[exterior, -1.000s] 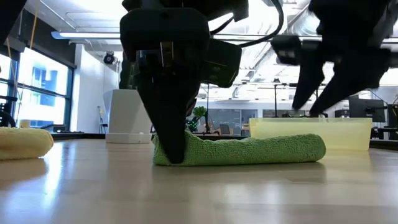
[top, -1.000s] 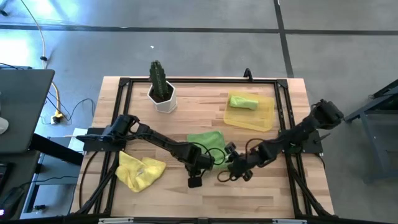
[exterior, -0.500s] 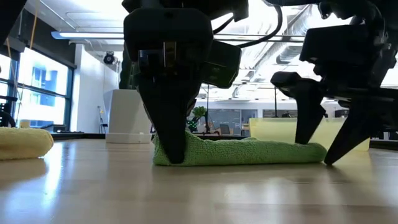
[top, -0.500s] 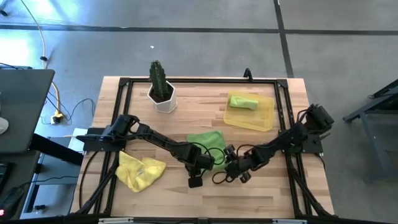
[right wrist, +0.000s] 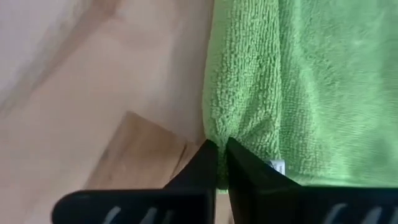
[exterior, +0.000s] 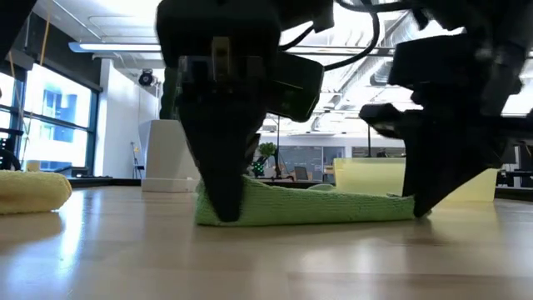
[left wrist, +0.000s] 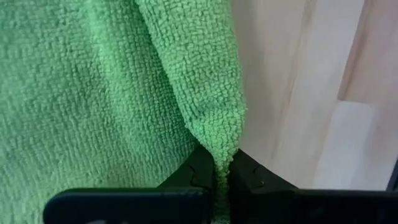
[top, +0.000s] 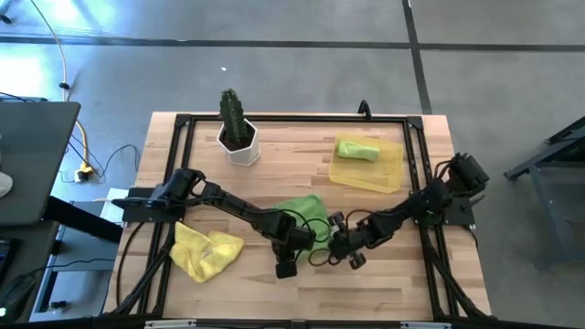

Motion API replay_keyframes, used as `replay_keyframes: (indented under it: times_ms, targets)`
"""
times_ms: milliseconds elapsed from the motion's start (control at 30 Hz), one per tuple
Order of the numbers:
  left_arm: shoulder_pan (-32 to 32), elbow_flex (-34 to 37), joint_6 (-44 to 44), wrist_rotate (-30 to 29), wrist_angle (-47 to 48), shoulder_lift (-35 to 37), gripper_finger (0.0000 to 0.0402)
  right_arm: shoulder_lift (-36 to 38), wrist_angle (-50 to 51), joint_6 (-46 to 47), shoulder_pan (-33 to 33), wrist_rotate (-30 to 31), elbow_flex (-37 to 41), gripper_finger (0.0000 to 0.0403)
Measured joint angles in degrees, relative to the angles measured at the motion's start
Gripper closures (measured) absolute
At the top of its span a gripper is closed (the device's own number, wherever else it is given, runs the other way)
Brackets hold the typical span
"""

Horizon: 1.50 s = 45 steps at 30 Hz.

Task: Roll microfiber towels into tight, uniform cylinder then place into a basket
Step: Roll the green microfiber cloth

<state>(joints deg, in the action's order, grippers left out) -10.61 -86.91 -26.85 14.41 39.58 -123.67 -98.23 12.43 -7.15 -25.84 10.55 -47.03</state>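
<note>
— Since a second ago my right hand [top: 335, 239] has come down from above the green towel [top: 304, 208] and pinched shut on its corner nearest the worktop's [top: 384, 265] front-right.

— And your left?

— My left hand [top: 294, 239] is clamped on the towel's other front corner. The cloth lies flat at the middle of the worktop, towards the front edge.

— What's in the basket [top: 388, 174]?

— One rolled green towel [top: 357, 149], lying along its back wall; the basket sits near the back-right corner. The yellow towel [top: 207, 251] is crumpled by the front-left corner, and a cactus pot [top: 239, 140] stands towards the back-left.
</note>
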Motion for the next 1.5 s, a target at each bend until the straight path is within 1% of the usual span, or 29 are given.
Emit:
replay_keyframes:
  times_ms: [67, 200, 333, 400, 600, 733, 833, 967, 1100, 1233, 1400, 1500]
  targets:
    - [-0.1, 0.0, 0.3, -1.5, 0.7, 0.7, 0.0396, 0.1, -0.1, 1.6, 1.5, -4.4, -0.1, 0.0399]
    - [-1.0, 0.2, 0.5, -9.8, 5.4, 3.5, 0.0396, 0.1, -2.1, 3.8, 5.0, -15.0, 0.0, 0.0401]
    - [-3.0, 0.0, 0.5, -15.8, 8.4, 6.1, 0.0396, 0.0, -4.9, 6.7, 9.0, -24.6, 0.1, 0.0402]
    - [-4.7, 0.1, 0.5, -18.2, 8.8, 6.4, 0.0396, 0.0, -6.2, 8.6, 10.6, -27.7, 0.1, 0.0402]
    - [-9.6, -0.1, 1.0, -22.3, 8.9, 6.3, 0.0396, 0.1, -7.7, 16.5, 14.7, -35.8, 0.1, 0.0402]
    - [-11.8, 0.0, -1.2, -28.2, 9.0, 6.2, 0.0391, 0.1, -7.6, 22.9, 16.8, -37.7, 0.1, 0.0402]
    - [-12.7, 0.0, -3.5, -32.0, 9.1, 6.2, 0.0368, -0.1, -7.4, 27.7, 18.3, -37.7, 0.1, 0.0402]
    - [-12.6, 0.0, -5.5, -32.2, 9.0, 6.0, 0.0329, -2.3, -6.7, 33.9, 20.0, -34.2, 0.1, 0.0403]
    - [-11.9, 0.0, -8.9, -31.6, 9.0, 5.8, 0.0303, -5.4, -8.2, 35.7, 20.6, -35.2, -0.1, 0.0403]
    - [-11.6, -0.1, -9.5, -31.5, 9.3, 5.8, 0.0292, -6.3, -9.6, 35.6, 20.6, -35.2, -0.1, 0.0403]
    - [-12.6, -2.1, -6.4, -28.8, 12.3, 6.2, 0.0286, -6.3, -9.9, 35.3, 21.0, -35.3, -0.1, 0.0403]
    - [-13.8, -4.0, -3.2, -28.5, 13.2, 6.2, 0.0282, -6.3, -9.8, 35.0, 21.0, -35.3, -0.1, 0.0403]
